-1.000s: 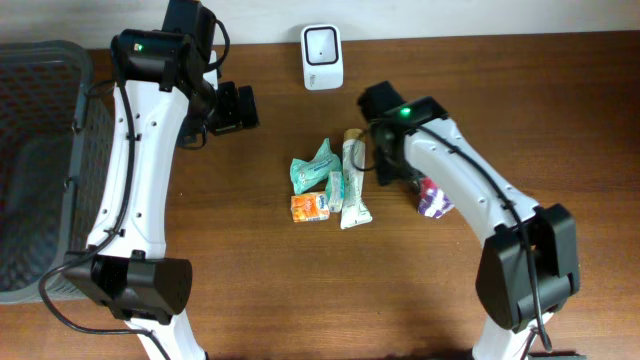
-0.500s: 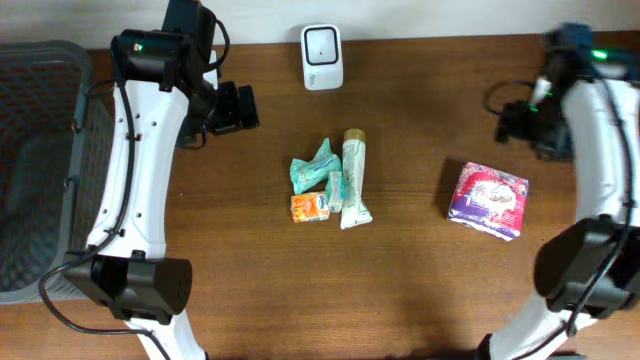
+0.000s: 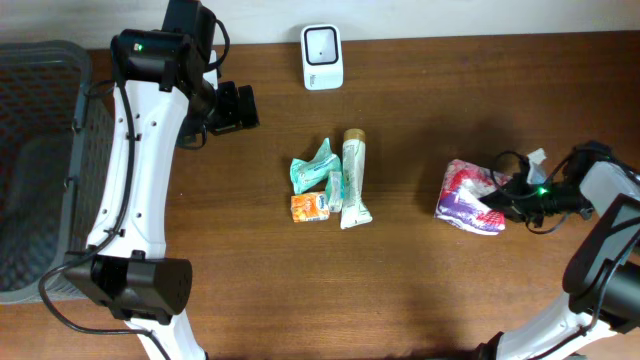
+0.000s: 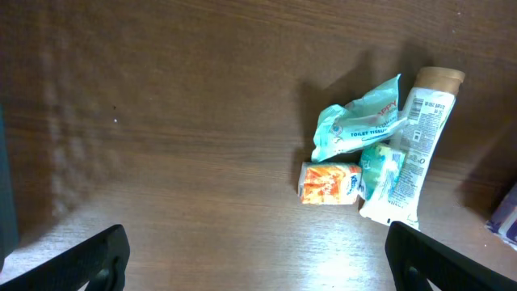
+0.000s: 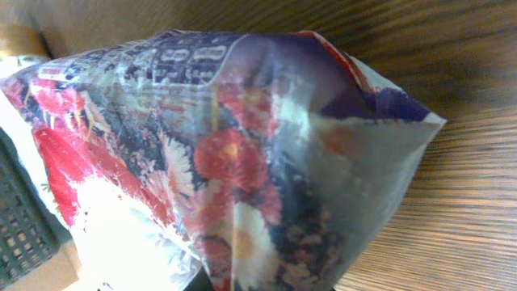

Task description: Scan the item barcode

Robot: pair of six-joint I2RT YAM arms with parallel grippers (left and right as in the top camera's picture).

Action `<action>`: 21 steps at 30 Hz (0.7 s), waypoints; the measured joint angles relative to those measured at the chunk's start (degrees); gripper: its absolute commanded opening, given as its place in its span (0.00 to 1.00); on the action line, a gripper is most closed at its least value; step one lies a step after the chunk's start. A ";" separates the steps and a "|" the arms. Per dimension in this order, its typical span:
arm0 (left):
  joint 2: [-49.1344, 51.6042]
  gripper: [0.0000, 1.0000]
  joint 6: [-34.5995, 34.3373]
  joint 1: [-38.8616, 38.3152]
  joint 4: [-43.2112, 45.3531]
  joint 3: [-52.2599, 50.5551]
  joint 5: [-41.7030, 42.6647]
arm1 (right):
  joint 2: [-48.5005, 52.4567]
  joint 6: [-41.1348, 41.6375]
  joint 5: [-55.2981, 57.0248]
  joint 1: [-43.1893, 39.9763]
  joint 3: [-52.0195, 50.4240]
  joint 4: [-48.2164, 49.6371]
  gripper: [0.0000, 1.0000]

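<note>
The pack lies at 3 o'clock on the surface. The right tool is pinched together on its 3 o'clock edge. The left tool stands apart, empty. Likely light, soft, slippery film: hold the sealed edge.

The left arm is showing long white links joined by black housings, with a thin black cable looping along its side and a small green light glowing on its top joint. The left hand is looking black and blocky, with dark flat fingers. The right arm is wearing the same white shell and black joints, its own green lamp shining among loose black wires.
</note>
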 measured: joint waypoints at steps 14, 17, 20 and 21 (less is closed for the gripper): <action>0.00 0.99 0.00 0.00 -0.02 0.00 0.00 | -0.46 33.29 72.98 38.99 19.12 -19.15 0.08; 0.00 0.99 0.00 0.00 0.00 0.00 0.00 | 0.11 31.56 70.42 41.16 16.96 -14.91 0.63; 0.00 0.99 0.00 0.02 0.00 0.00 0.02 | 0.11 30.23 68.26 47.69 16.83 -13.07 0.88; 0.00 0.99 0.00 0.02 0.00 0.00 0.00 | 0.13 29.90 66.49 51.63 16.83 -11.56 0.90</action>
